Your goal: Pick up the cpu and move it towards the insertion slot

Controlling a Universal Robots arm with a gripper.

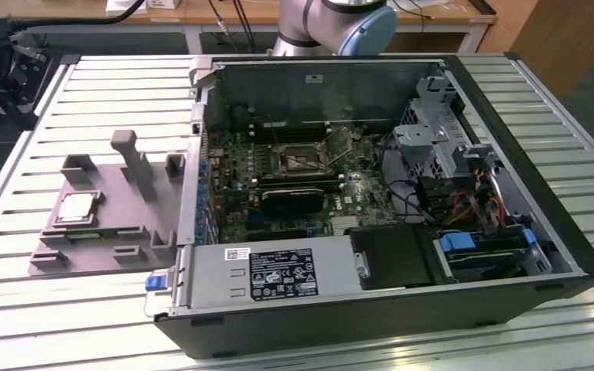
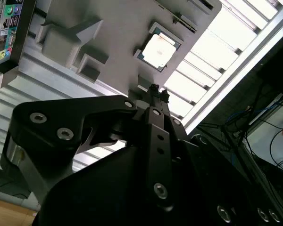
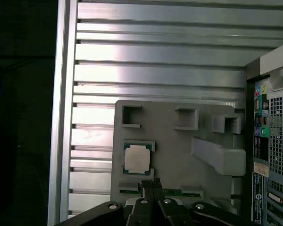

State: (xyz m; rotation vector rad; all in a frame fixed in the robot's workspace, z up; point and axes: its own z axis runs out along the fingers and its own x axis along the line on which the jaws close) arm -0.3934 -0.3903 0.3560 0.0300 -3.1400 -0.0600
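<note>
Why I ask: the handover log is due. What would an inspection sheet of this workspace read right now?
Surface: slatted metal table, carrying a grey fixture and an open computer case.
Job's things: cpu lies flat in its fixture pocket; insertion slot sits on the board inside the case, with no chip in it.
Clutter: green circuit strip on the fixture beside the cpu.
End effector: in the first wrist view the end effector is shut, holds nothing and is apart from the cpu.
Cables: loose wires inside the case.
Surroundings: wooden bench behind the arm.
</note>
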